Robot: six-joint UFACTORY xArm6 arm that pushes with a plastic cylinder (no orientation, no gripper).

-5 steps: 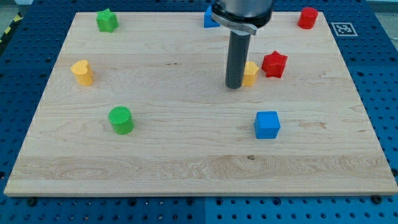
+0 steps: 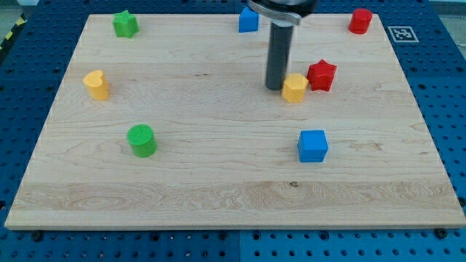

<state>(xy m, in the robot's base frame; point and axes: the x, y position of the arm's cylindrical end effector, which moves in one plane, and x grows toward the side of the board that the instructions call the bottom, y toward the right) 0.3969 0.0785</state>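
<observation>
Eight blocks on the wooden worktop point(image 2: 218, 189). Left: yellow heart point(image 2: 95, 84), green cylinder point(image 2: 142, 140). Centre: my tip point(image 2: 274, 88) touches, I think, the yellow block point(image 2: 294, 87), just left of it; red star point(image 2: 321, 75) beside. No claw, only a rod. Blocks look light, rigid, slidable.

Wooden board point(image 2: 218, 196) on a blue pegboard table point(image 2: 22, 240).
A black-and-white marker tag point(image 2: 403, 33) lies off the board's corner at 2 o'clock; yellow-black tape point(image 2: 9, 35) at 10 o'clock.
</observation>
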